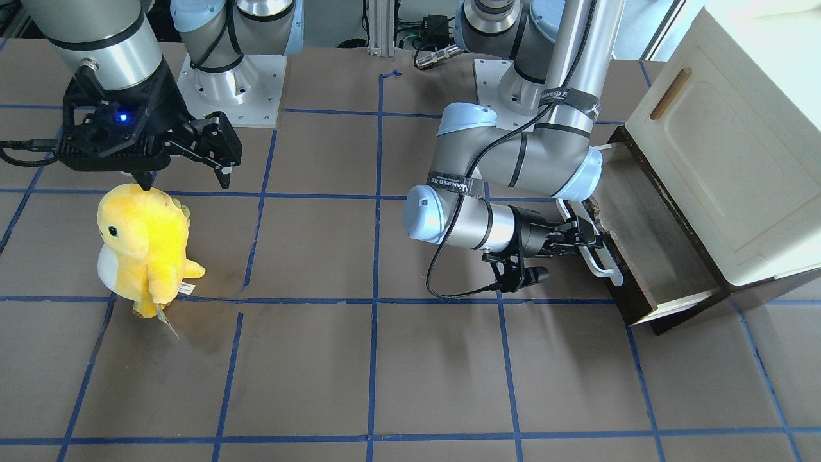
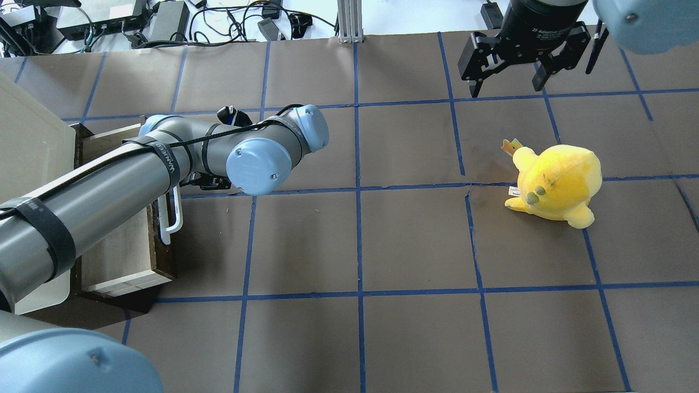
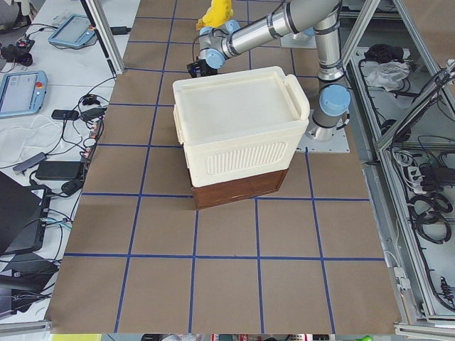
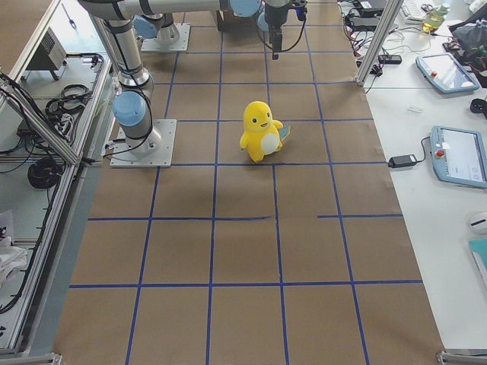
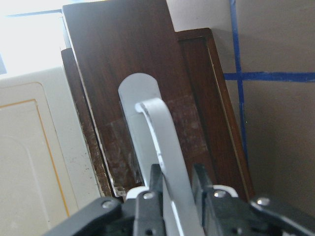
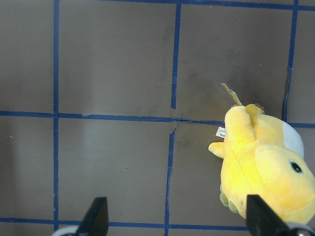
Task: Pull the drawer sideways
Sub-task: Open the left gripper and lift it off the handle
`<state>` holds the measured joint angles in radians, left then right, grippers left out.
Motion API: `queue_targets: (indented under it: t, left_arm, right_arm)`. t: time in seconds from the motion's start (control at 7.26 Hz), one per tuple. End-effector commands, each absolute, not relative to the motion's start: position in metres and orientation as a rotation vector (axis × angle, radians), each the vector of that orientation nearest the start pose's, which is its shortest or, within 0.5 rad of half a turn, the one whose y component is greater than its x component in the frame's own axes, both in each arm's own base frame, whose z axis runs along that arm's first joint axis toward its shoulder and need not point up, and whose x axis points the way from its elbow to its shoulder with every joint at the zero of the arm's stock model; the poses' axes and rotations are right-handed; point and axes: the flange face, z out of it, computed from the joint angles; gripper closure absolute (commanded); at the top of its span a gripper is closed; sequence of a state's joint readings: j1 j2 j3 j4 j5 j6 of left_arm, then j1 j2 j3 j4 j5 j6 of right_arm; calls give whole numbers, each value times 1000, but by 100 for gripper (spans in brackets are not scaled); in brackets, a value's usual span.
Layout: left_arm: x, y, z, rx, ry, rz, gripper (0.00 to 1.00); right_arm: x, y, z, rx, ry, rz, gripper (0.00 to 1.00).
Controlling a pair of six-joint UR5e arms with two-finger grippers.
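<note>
The drawer [image 1: 644,240] with a dark brown front and a long white bar handle [image 1: 601,264] stands pulled part way out from under the cream-white cabinet [image 1: 725,147]. Its pale wood interior [image 2: 117,240] shows in the overhead view. My left gripper [image 1: 580,234] is opening around the white handle. The left wrist view shows its fingers [image 5: 156,184] loosening on either side of the handle [image 5: 162,142]. My right gripper [image 1: 185,178] is open and empty, hanging just above a yellow plush toy [image 1: 144,247].
The yellow plush toy [image 2: 557,183] stands on the brown table on my right side, below the right gripper [image 2: 507,87]. The cabinet [image 2: 27,147] takes up the table's left end. Blue tape lines grid the table.
</note>
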<state>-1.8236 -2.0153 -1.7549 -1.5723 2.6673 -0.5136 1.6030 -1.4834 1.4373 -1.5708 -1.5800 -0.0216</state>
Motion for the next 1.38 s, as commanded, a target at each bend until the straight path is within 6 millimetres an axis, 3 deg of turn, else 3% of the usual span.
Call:
queue_targets:
  t: [0.0,0.28,0.41,0.69,0.96,1.24]
  left_arm:
    - [-181,-525,234,167,1956,153,0]
    - [-188,-538,264,195,2020,155,0]
    - [-199,-546,290,188,2165,172,0]
    - [-216,-554,369,260,2408,128,0]
    - [-221,-537,442,364,2621,22,0]
    - [-186,-522,480,239,2889,-34,0]
  right_arm:
    - [149,-529,509,-84,3149,-73,0]
    - [149,-529,509,-84,3149,-73,0]
    - [149,-529,509,-84,3149,-73,0]
    - [149,-529,509,-84,3149,-73,0]
    - [149,-529,509,-84,3149,-73,0]
    - [149,-529,509,-84,3149,-73,0]
